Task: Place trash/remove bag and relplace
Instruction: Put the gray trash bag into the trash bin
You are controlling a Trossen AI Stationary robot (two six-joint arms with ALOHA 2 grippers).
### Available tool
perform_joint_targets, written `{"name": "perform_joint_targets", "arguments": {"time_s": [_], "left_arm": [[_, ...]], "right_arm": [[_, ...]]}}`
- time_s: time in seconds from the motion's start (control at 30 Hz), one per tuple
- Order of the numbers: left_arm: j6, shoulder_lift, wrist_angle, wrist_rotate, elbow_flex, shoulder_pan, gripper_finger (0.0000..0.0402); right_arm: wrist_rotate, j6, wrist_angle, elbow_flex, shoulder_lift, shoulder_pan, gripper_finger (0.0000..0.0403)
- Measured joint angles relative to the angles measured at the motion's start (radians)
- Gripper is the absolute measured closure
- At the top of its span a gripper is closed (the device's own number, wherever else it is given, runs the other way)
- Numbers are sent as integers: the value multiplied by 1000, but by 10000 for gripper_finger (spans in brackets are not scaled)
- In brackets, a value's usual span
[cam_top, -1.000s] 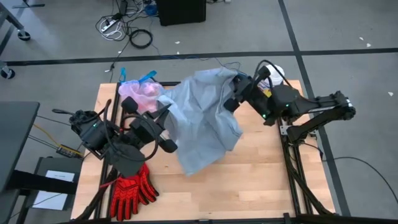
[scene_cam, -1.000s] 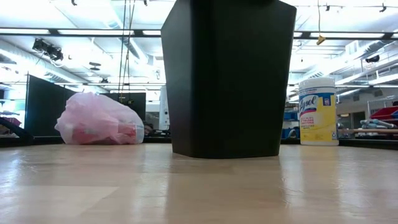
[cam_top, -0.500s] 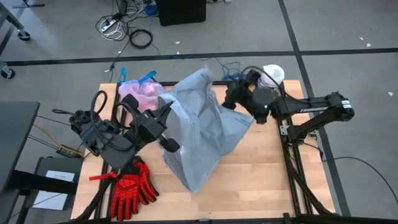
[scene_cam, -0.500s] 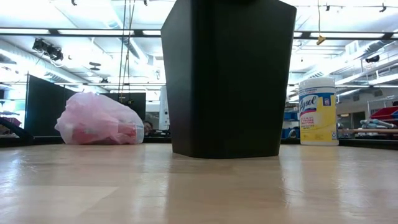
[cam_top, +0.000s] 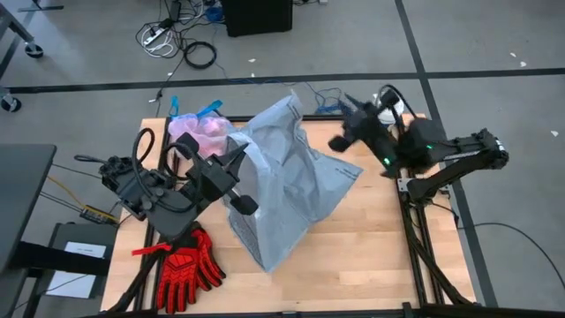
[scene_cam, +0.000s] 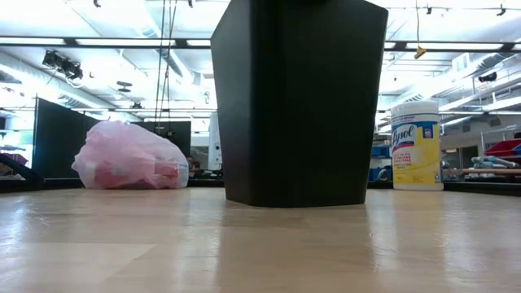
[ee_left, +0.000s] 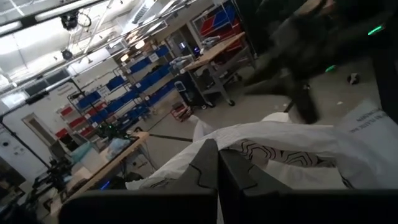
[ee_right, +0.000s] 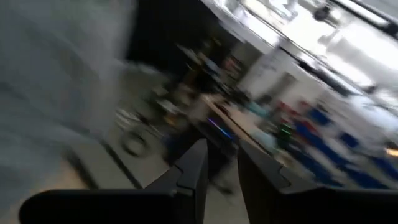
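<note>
- Between the two grippers, draped over the black bin [scene_cam: 299, 102], sits the grey-blue liner [cam_top: 287, 181]: thin, soft film, light, with no stiffness of its own, so I judge it will sag, billow and slide off any loose pinch.
- Left gripper [cam_top: 237, 181] is clamped shut on the liner's near edge, its fingers [ee_left: 214, 165] pressed together over white film in the left wrist view.
- Right gripper [cam_top: 342, 140] hangs just beside the liner's far edge, clear of it, fingers a little parted and holding nothing.
- Best hold, I judge, is the open rim or a bunched fold, pinched deep; a flat panel would slip.
- Long axis runs from a peak just beyond the left gripper down and away toward the table's front edge, where the loose end trails.
- Beyond the left gripper, on its far side from the liner, lies the pink bag [cam_top: 201, 134], tied and full, resting on the table [cam_top: 380, 256].
</note>
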Motion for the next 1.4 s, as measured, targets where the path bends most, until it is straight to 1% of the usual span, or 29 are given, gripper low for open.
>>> {"name": "perform_joint_targets", "arguments": {"time_s": [0.07,0.13,0.23,0.3,0.37,0.5,0.53,0.6,0.7,0.8,0.87,0.97,1.1,1.23,1.4], "left_arm": [[-24,0,-12,0,-1,10,401],[-36,0,-20,0,-1,20,401],[-44,0,-21,15,-1,39,401],[-65,0,-22,47,-1,55,401],[-119,0,-23,51,-1,65,401],[-196,0,-22,50,-1,77,401],[-202,0,-22,52,-1,77,401],[-224,0,-24,60,-1,76,401],[-280,0,-40,113,-1,76,401],[-367,0,-91,157,-1,76,401],[-423,3,-134,171,-1,76,401],[-492,18,-189,188,-1,67,400],[-557,46,-233,206,-2,65,400],[-567,61,-236,210,-1,67,400],[-567,76,-223,198,-1,67,400]], "right_arm": [[-23,61,-4,11,-2,62,329],[-71,123,-18,11,1,121,334],[-143,248,-111,12,8,166,352],[-178,375,-232,12,18,166,370],[-209,504,-364,12,28,148,391],[-292,787,-578,12,52,78,400],[-338,863,-626,12,61,55,401],[-470,997,-696,12,83,11,402],[-677,1114,-731,12,120,-37,403],[-818,1156,-730,12,169,-58,403],[-859,1160,-734,12,196,-61,403],[-890,1164,-767,12,239,-62,403],[-896,1189,-829,12,290,-62,403],[-886,1205,-868,11,335,-62,403],[-874,1222,-868,11,319,-40,403]]}}
